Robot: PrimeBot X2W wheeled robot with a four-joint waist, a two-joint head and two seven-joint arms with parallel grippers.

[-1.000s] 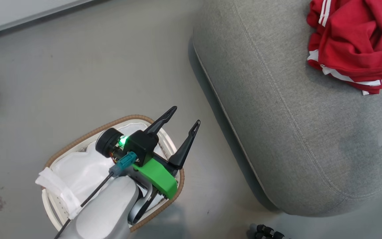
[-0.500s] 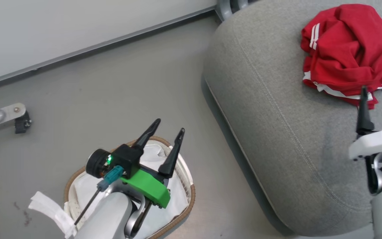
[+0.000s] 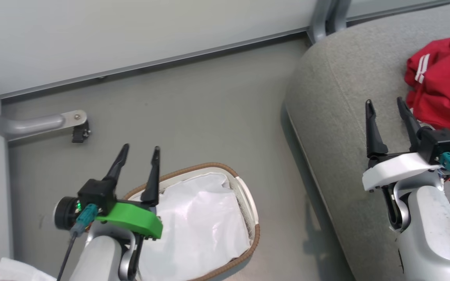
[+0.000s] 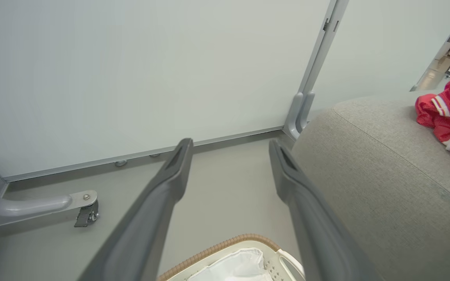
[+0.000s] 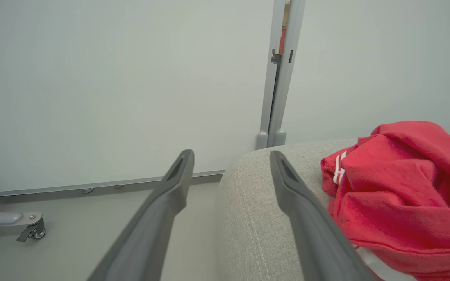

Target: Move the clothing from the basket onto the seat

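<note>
The red clothing (image 3: 445,84) with white stripes lies bunched on the grey seat (image 3: 338,117) at the right, also seen as the clothing (image 5: 400,195) on the seat (image 5: 248,218) and the clothing (image 4: 449,113). The white basket (image 3: 248,203) with brown rim stands on the floor, showing just its white liner (image 3: 197,218). My left gripper (image 3: 141,150) hovers open over the basket's left rim, empty. My right gripper (image 3: 385,103) is open and empty above the seat, just left of the clothing.
A pale partition wall (image 3: 131,31) runs along the back, with a grey post (image 3: 322,19) and a grey leg on a black caster (image 3: 79,132) on the floor at left. A white cloth strip (image 3: 14,269) lies at the lower left.
The head camera has tilted up and swung, shifting the whole scene. My right gripper has risen into fuller view beside the clothing; my left gripper now sits over the basket's left rim.
</note>
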